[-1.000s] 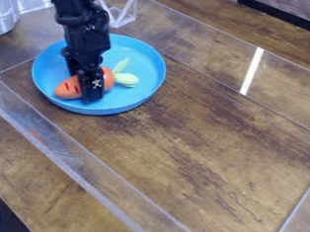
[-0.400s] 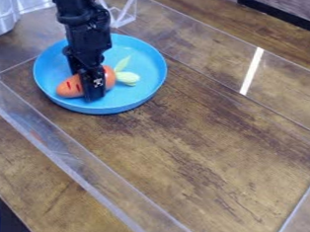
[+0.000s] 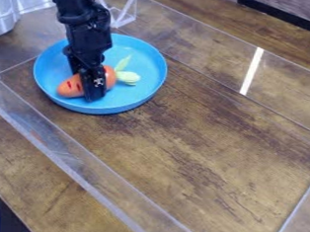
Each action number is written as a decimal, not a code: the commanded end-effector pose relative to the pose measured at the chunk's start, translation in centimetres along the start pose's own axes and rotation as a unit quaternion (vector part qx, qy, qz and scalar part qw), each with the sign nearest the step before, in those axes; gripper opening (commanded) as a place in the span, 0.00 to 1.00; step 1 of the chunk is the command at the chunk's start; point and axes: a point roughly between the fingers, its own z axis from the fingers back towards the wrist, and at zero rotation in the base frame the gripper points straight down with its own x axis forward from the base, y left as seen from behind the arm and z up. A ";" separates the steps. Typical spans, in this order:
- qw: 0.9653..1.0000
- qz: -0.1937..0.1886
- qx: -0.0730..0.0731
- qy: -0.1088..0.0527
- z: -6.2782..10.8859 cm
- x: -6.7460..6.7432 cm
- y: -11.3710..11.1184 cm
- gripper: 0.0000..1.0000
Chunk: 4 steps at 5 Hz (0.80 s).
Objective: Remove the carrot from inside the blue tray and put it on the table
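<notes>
The dark brown wood-plank table has bare planks right of the round bright-blue plastic tray. Over its raised rim reaches the black robot gripper, closed on the orange toy carrot with green leaves, inside the tray.

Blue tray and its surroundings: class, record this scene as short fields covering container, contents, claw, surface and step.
container: round blue tray with raised rim
contents: orange carrot, green top toward the tray's right side
claw: black, lowered into the tray, closed at the carrot
surface: brown wood table, glossy
step: carrot not yet on the table
</notes>
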 end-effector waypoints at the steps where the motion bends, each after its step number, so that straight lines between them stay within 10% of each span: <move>1: 0.999 0.005 0.022 -0.024 1.6 0.8 1.5 0.00; 4: 0.999 0.006 0.025 -0.028 1.7 0.8 1.8 0.00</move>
